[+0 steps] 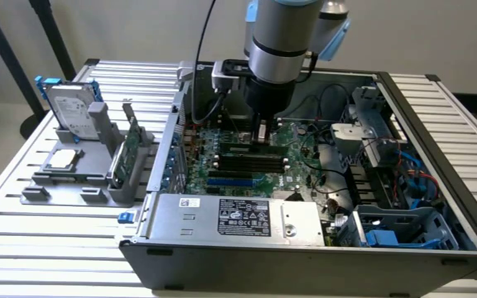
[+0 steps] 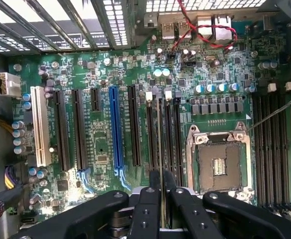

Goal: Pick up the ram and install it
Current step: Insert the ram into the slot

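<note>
The gripper [image 2: 159,191] hangs low inside the open computer case [image 1: 437,124], its fingers pinched on the ram [image 2: 160,149], held edge-on with its long axis running along the memory slots [image 2: 163,134] directly beneath it

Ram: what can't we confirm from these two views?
- The ram: wrist view, just an edge-on sliver between the pincer fingers; chips and notch are hidden by them.
- Slot contact: exterior view, the ram's lower end is too small against the motherboard to tell touching from hovering.
- Latches of the memory slots: wrist view, too small to tell open from closed.
</note>
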